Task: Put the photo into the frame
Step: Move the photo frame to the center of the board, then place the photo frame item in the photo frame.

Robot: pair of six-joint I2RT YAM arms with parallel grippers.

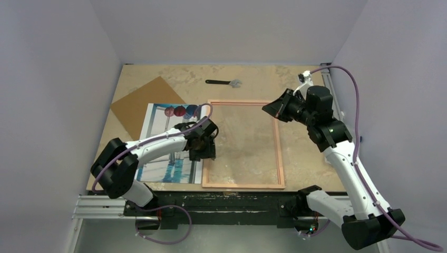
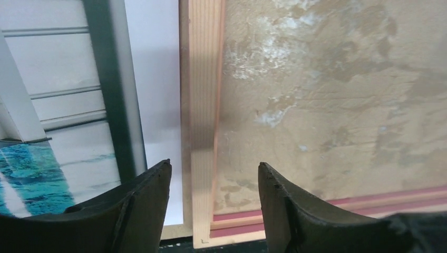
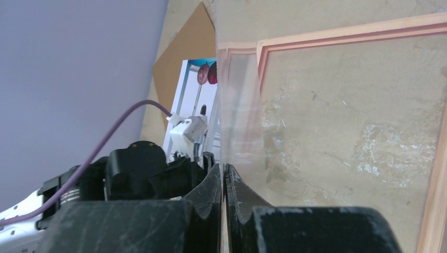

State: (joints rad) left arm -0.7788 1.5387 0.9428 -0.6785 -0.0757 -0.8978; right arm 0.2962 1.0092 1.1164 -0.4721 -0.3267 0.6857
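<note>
The frame lies flat on the table, wood-coloured back up, and also shows in the left wrist view and the right wrist view. The photo lies picture-up to its left, touching the frame's left rail. My left gripper is open and empty, its jaws either side of that rail near the front left corner. My right gripper is shut on the edge of the clear pane and holds it tilted above the frame.
A plain brown board lies at the back left, partly under the photo. A black tool with a pale end lies near the back edge. Purple walls close in on both sides.
</note>
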